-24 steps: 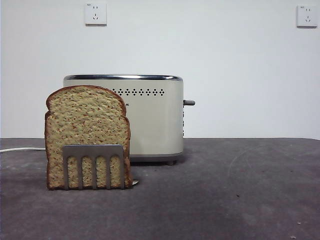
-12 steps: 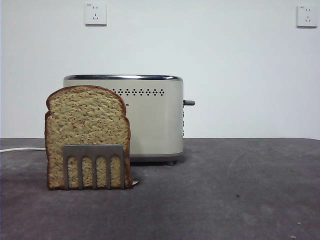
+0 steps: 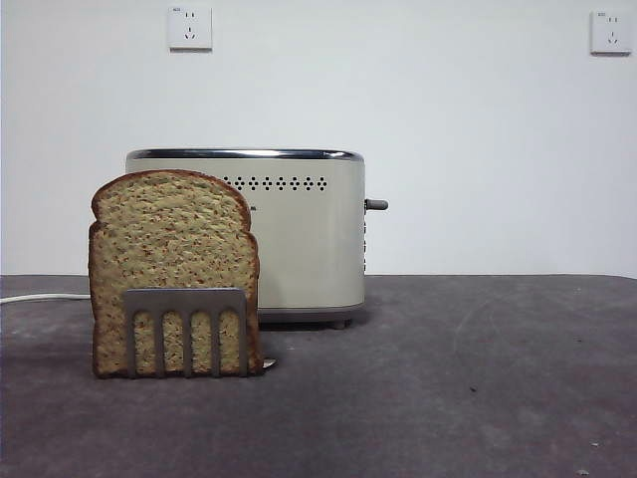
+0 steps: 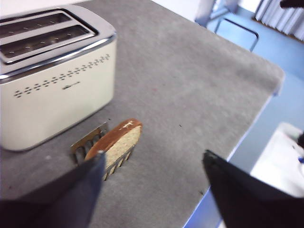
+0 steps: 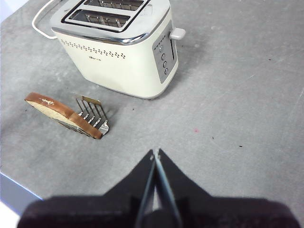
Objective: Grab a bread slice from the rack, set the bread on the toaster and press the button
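Observation:
The slice of bread stands upright in the grey metal rack, in front of the cream toaster. The toaster's lever sticks out on its right side. In the left wrist view the bread sits in the rack beside the toaster; my left gripper is open and empty, high above the table. In the right wrist view my right gripper is shut and empty, high above the table, apart from the toaster, bread and rack.
A white cord runs left from the toaster. Two wall sockets are on the back wall. The grey table ends at an edge near the left gripper. Neither arm shows in the front view.

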`<action>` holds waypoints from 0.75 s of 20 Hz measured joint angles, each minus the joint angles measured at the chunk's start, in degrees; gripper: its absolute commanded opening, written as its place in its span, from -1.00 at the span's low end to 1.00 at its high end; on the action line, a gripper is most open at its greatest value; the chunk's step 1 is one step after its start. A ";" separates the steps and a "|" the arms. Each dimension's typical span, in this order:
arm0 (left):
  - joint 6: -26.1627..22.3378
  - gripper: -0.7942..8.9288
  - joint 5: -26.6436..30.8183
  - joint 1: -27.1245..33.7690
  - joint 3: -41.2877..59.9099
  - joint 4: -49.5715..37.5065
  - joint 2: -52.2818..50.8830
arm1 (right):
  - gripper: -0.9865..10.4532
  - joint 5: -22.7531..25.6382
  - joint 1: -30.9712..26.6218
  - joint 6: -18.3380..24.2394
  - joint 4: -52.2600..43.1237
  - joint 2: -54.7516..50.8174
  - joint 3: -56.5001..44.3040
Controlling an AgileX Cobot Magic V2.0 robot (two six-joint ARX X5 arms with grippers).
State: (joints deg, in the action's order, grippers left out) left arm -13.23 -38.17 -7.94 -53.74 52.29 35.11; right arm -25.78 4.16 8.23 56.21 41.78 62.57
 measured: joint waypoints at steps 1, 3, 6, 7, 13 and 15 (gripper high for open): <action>-1.07 0.27 1.25 -1.77 -1.14 0.09 1.70 | -0.85 -0.74 0.00 0.00 0.04 0.00 0.00; -3.82 0.27 5.09 -5.60 -4.39 1.05 5.35 | -0.85 -1.20 0.00 0.02 0.11 0.09 0.00; -9.70 0.27 12.26 -11.78 -9.55 2.99 11.87 | -0.85 -1.25 0.02 0.02 0.17 0.72 0.00; -12.00 0.27 14.86 -13.73 -10.97 3.34 14.12 | -0.85 -1.22 0.13 0.02 0.17 1.03 0.00; -23.93 0.27 25.16 -21.03 -14.25 2.19 26.80 | -0.85 -1.25 1.07 0.11 0.35 2.43 0.00; -26.27 0.27 26.14 -22.27 -14.32 1.64 30.88 | -0.85 -1.22 1.07 0.15 0.35 2.78 0.00</action>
State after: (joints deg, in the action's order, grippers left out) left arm -39.51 -12.03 -30.22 -68.05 53.93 66.00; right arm -27.00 5.23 8.38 56.55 44.56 62.57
